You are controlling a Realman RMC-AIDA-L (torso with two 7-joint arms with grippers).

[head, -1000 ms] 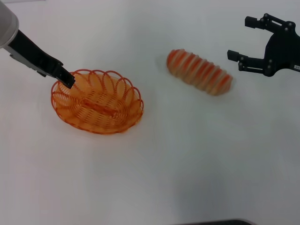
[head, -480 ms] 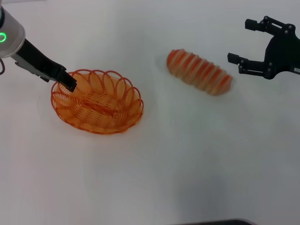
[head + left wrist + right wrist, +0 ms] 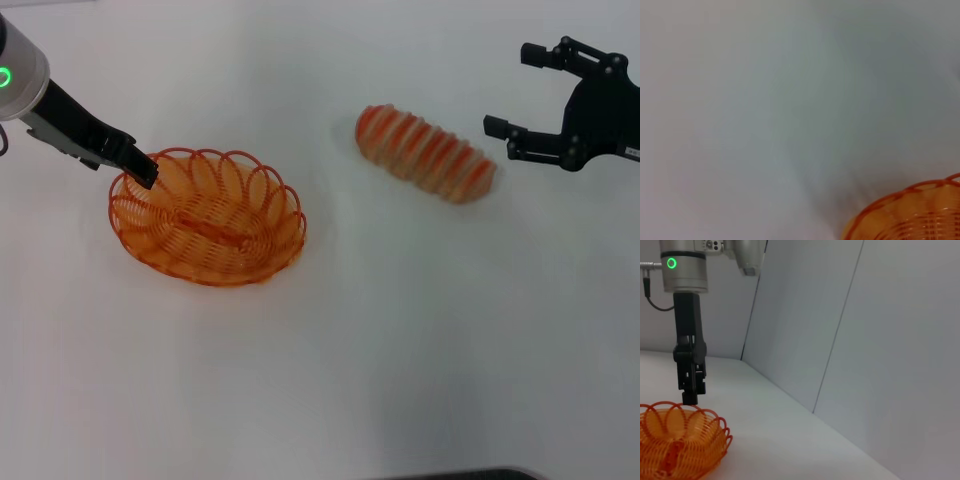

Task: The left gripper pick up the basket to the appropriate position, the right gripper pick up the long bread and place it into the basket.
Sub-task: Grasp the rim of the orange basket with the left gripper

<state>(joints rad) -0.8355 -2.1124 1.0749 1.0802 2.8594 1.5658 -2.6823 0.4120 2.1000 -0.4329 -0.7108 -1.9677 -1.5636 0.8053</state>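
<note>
The white desk [image 3: 400, 340] carries 2 things, well apart. Toward the robot's left stands the orange wire basket [image 3: 207, 217]; toward the right and slightly farther back lies the long bread [image 3: 425, 153], slanted, resting on the desk and untouched.

The left claw [image 3: 143, 170] comes in from the left edge under an arm with a green ring light, its black tip at the basket's rim on the far left side. From the head view alone its fingers look pressed together on the looped rim. The right wrist view shows what the head view cannot: that claw [image 3: 689, 397] hanging straight down, tip at the top of the basket [image 3: 682, 445] rim.

The right claw [image 3: 528, 90] hovers beside the bread's right end, apart from it, its 2 fingers spread wide.

The left wrist view gives only bare desk and a corner of the basket [image 3: 920, 215].
</note>
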